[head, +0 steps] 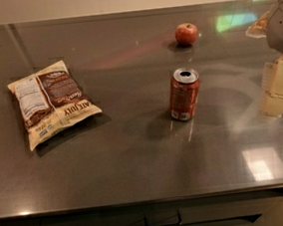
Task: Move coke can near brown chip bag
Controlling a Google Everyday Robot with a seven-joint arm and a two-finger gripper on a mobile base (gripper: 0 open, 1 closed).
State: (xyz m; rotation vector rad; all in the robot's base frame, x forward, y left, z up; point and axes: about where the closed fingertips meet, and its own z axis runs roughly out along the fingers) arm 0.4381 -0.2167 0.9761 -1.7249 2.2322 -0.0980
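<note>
The coke can [185,94] stands upright just right of the middle of the frame on a dark grey tabletop [136,160], with the brown chip bag [53,101] lying flat well apart from it at the left and a red apple [186,33] behind it toward the upper middle. The claw [277,92] hangs at the right edge of the frame, near the can but clear of it. It has hold of nothing, and it is fully open. The step in hand looks like the reach and grasp. The claw would do best to come in level from the right, straddle the can around its middle, and close squarely across the round wall so the can neither tips nor rolls aside. The can is a thin, smooth metal cylinder, red with a silver top whose mouth looks open, so a firm but gentle squeeze seems wise, and keeping it upright during the carry guards against any spill. The tabletop is polished and reflective, probably slippery, so lifting seems safer than pushing. The bag is a soft, crinkled, pillow-like film pouch. The can should be set on bare tabletop just beside its right edge, not on it.
</note>
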